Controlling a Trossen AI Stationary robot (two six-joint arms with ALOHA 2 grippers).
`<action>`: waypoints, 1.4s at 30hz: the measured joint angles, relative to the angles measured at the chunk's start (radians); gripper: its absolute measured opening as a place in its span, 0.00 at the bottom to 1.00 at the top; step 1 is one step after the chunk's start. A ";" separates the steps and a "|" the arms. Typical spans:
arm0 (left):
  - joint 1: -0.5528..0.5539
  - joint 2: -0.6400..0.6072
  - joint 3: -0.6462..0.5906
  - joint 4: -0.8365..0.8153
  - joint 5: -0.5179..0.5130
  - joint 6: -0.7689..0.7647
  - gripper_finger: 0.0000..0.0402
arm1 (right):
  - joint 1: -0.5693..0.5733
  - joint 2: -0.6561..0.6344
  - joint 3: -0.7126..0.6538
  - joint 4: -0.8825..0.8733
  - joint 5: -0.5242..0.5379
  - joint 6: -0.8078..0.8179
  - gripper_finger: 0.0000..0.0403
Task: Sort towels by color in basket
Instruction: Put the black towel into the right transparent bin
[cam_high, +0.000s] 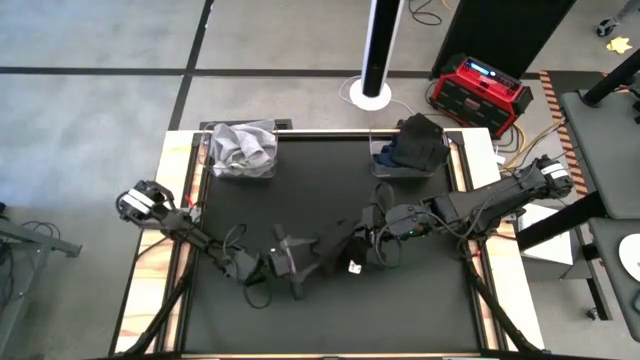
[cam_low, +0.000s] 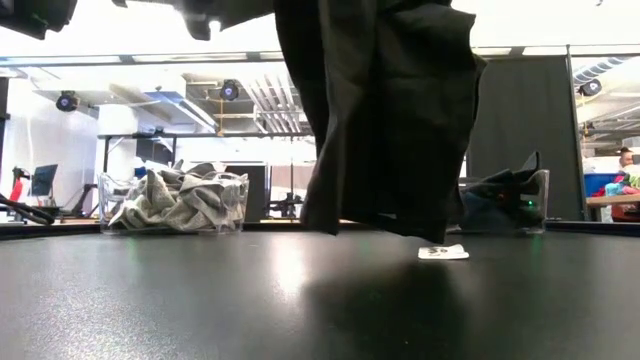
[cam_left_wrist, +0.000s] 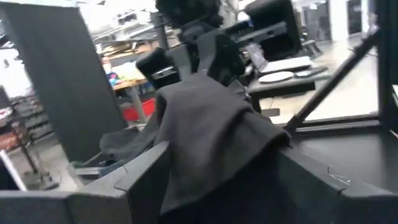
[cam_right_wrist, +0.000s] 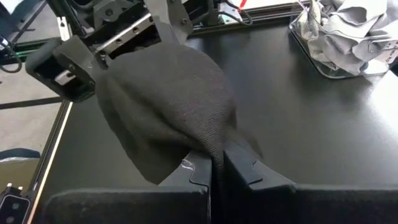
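Mid-table, black towel (cam_high: 335, 252) hangs lifted between both arms: right gripper (cam_right_wrist: 211, 163) clamped shut on it, left gripper (cam_high: 287, 255) fingers spread with cloth draped across. Step looks like handoff; next likely carry to dark-towel basket (cam_high: 412, 168)

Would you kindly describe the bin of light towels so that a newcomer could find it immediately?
Start at the black table and look to its far edge. The clear bin sits at the far left corner, heaped with white and grey towels; the other bin, far right, holds dark ones.

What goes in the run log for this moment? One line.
black towel lifted, held between both | right gripper shut on it | left gripper around it
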 joint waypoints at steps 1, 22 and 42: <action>0.008 0.000 0.000 -0.003 0.022 0.011 0.61 | 0.000 0.000 0.000 0.000 0.000 0.000 0.02; -0.016 -0.099 -0.001 0.073 0.050 0.171 0.00 | 0.014 0.000 0.001 0.000 -0.001 -0.063 0.29; -0.017 -0.261 -0.007 -0.211 0.206 -0.006 0.00 | 0.014 0.192 0.120 0.230 -0.084 -0.307 0.87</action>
